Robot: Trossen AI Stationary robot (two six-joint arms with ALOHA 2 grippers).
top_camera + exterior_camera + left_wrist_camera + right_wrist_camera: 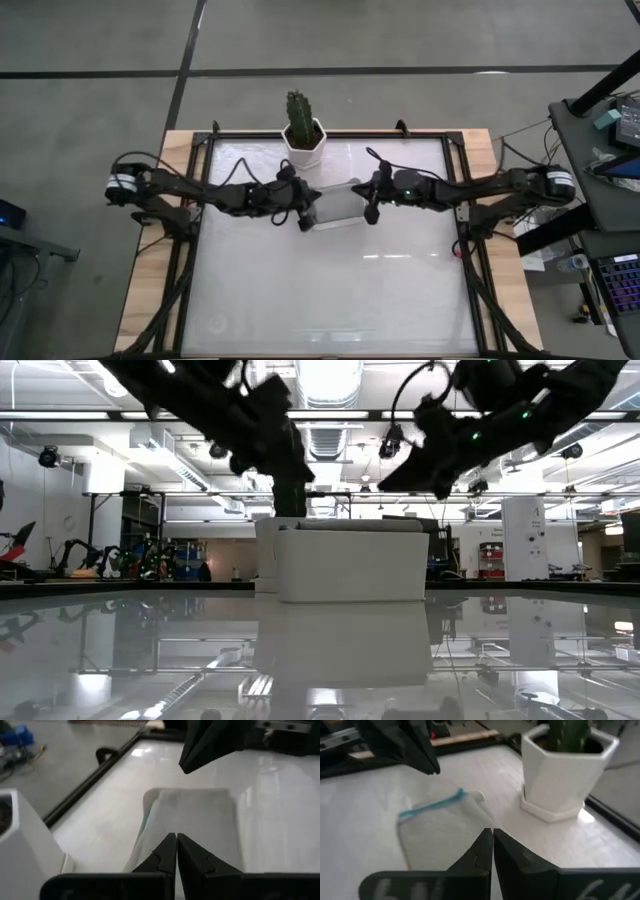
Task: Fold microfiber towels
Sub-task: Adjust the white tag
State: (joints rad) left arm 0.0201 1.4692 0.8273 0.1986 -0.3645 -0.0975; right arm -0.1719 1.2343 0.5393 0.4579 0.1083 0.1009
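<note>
A white tray point(338, 208) stands at the table's middle, toward the far side. A folded grey towel point(200, 820) lies on top of the stack inside it, and a teal edge point(432, 806) shows below the grey. My left gripper point(305, 215) is shut at the tray's left end, its tips point(176, 840) over the grey towel's edge. My right gripper point(370, 210) is shut over the tray's right end point(492, 834), and in the low view point(435, 485) it hangs clear above the rim. The other towels are hidden. My left gripper hangs with shut fingers at the tray's left end point(290, 510), clear above the rim. The tips touch neither the tray nor the grey towel. My right gripper touches nothing.
A white hexagonal pot with a cactus point(303, 135) stands just behind the tray's left part, close to both grippers point(560, 770). Black frame rails point(462, 215) run along the table's sides. The glossy white tabletop point(330, 290) stretches toward the near edge.
</note>
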